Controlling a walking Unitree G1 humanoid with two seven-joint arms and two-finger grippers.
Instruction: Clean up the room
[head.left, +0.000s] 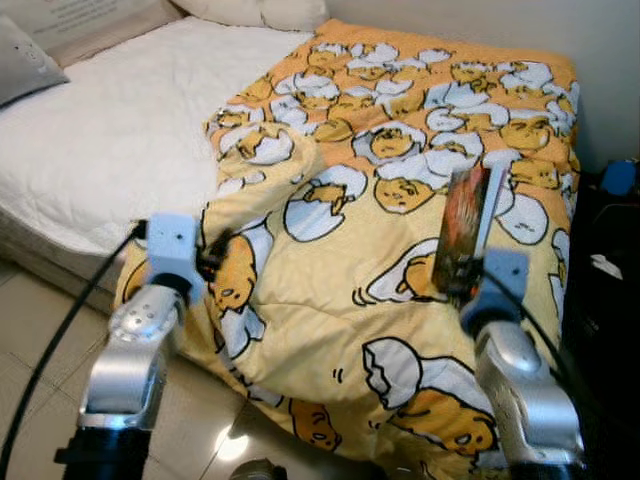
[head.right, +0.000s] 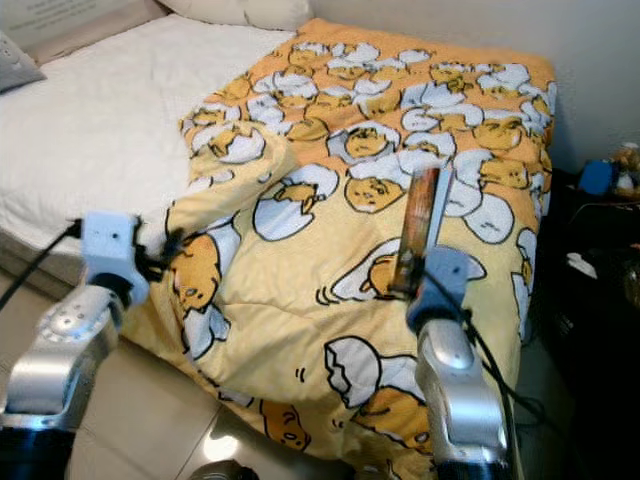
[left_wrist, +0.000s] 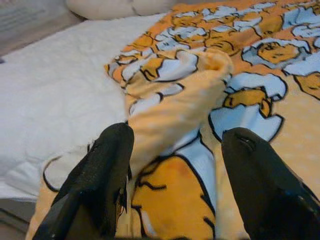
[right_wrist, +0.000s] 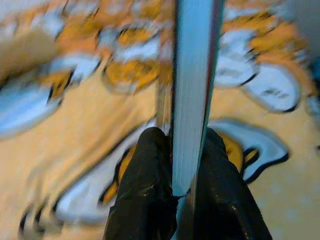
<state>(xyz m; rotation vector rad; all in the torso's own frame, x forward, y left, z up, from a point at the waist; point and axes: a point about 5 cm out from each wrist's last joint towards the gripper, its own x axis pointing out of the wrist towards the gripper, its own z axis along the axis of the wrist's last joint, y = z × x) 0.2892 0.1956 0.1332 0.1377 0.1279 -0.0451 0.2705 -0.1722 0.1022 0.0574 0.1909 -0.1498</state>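
Right pincer: the right pincer (right_wrist: 175, 165) is clenched on a thin book with a dark reddish cover and pale blue-white page edges (head.left: 462, 232). One black finger (right_wrist: 147, 185) presses on each side of it.

Book: it stands upright above the right pincer, edge toward the wrist camera. It is held up over the blanket and does not lie on it.

Left pincer: the left pincer (left_wrist: 175, 165) is released, its two black fingers (left_wrist: 107, 170) spread wide apart. A raised fold of the blanket sits between them. I cannot tell if the fingers touch the cloth.

Blanket: the soft yellow and orange blanket with cartoon egg pictures in white shells (head.left: 400, 180) lies under and ahead of both pincers. It covers the part of the bed on the right pincer's side and hangs over the near edge toward the floor. A bunched fold rises just ahead of the left pincer.

Bed: the bare white quilted mattress (head.left: 110, 140) stretches out beyond the left pincer, away from the right one.

Pillows: pale pillows (head.left: 265, 10) lie far ahead of both pincers, at the head of the bed.

Floor: light shiny tiles (head.left: 40, 350) show below the left arm.

Dark shelf: a dark piece of furniture (head.right: 595, 260) stands beside the bed, out past the right pincer, with a small blue thing (head.right: 597, 176) on top.
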